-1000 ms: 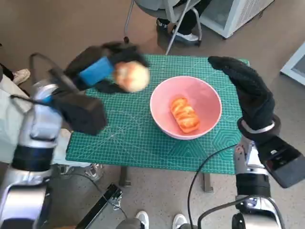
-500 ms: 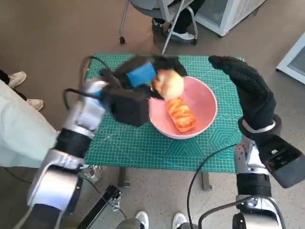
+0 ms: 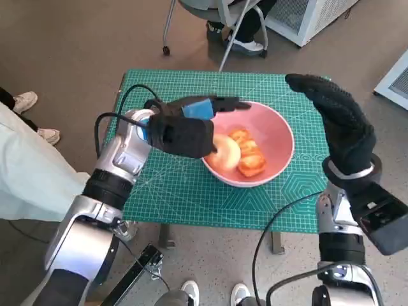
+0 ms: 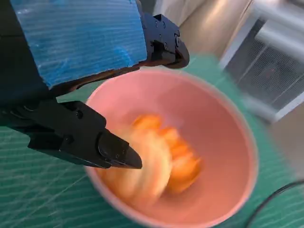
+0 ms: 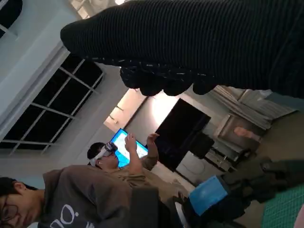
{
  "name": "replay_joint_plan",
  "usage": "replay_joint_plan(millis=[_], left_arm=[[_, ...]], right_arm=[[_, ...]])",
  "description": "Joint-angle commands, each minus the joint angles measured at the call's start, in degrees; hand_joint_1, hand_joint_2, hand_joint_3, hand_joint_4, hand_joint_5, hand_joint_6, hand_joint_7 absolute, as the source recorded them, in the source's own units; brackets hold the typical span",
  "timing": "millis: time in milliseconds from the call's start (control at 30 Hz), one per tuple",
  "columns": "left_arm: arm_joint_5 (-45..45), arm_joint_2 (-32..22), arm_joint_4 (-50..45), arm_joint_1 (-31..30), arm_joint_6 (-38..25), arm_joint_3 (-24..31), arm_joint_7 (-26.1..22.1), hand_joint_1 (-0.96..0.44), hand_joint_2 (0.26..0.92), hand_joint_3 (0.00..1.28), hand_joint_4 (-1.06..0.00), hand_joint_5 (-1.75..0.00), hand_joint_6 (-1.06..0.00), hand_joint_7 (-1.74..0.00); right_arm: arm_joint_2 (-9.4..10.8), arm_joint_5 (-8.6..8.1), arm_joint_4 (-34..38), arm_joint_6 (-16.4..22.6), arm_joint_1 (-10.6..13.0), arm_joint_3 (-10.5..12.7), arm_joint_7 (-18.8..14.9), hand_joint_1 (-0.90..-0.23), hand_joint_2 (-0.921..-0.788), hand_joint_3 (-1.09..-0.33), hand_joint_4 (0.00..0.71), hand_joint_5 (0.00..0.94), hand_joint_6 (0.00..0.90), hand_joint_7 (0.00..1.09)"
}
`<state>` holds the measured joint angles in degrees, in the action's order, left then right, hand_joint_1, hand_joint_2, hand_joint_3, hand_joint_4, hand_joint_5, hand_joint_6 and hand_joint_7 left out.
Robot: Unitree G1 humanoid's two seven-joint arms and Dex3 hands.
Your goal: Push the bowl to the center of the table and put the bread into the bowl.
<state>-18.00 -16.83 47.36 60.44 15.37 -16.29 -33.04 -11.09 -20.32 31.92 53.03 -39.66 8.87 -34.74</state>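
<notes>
The pink bowl [image 3: 281,122] stands near the middle of the green mat. A pale round bread [image 3: 224,153] lies inside it against the rim on my left, beside an orange ridged bread [image 3: 250,156]. My left hand [image 3: 189,127] hovers over that rim with its fingers spread and nothing in them. In the left wrist view the bowl [image 4: 237,128] and both breads [image 4: 147,166] are blurred below the left hand's apart fingers [image 4: 114,152]. My right hand [image 3: 338,121] is raised beside the bowl's right side, flat and empty. The right wrist view shows the glove [image 5: 190,42] and the left hand [image 5: 223,194] beyond.
The green cutting mat [image 3: 178,191] covers the small table. A chair [image 3: 223,13] stands behind the far edge and a white cabinet [image 3: 306,19] behind that. A person's pale trouser leg [image 3: 25,172] and shoes [image 3: 25,100] are at the left. People [image 5: 95,190] show in the right wrist view.
My left hand swung the round bread rightward from the table's left to over the bowl and let it go; the bread now lies in the bowl. The right hand stayed raised.
</notes>
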Motion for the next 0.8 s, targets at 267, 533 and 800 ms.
replay_joint_plan(millis=[267,533,800], left_arm=[[12.57,4.74,-2.07,-6.14,13.64,11.71,11.07,-0.3,0.914,0.06,-0.46,-0.1,-0.43,-0.36],[23.78,10.41,-11.89,-12.87,17.27,18.38,14.25,-0.4,0.921,0.13,-0.48,-0.08,-0.43,-0.38],[29.93,12.58,-26.66,-19.97,13.96,19.14,13.76,-0.38,0.921,0.26,-0.4,-0.04,-0.17,-0.67]], right_arm=[[-0.1,2.67,0.36,-0.35,-0.43,0.71,3.97,-0.658,-0.921,-0.735,0.334,0.007,0.049,0.81],[0.9,5.15,-1.65,-3.08,-1.11,0.78,9.84,-0.666,-0.921,-0.739,0.339,0.009,0.06,0.82],[1.51,6.67,-4.65,-6.92,-1.71,0.23,14.06,-0.646,-0.921,-0.737,0.353,0.012,0.069,0.78]])
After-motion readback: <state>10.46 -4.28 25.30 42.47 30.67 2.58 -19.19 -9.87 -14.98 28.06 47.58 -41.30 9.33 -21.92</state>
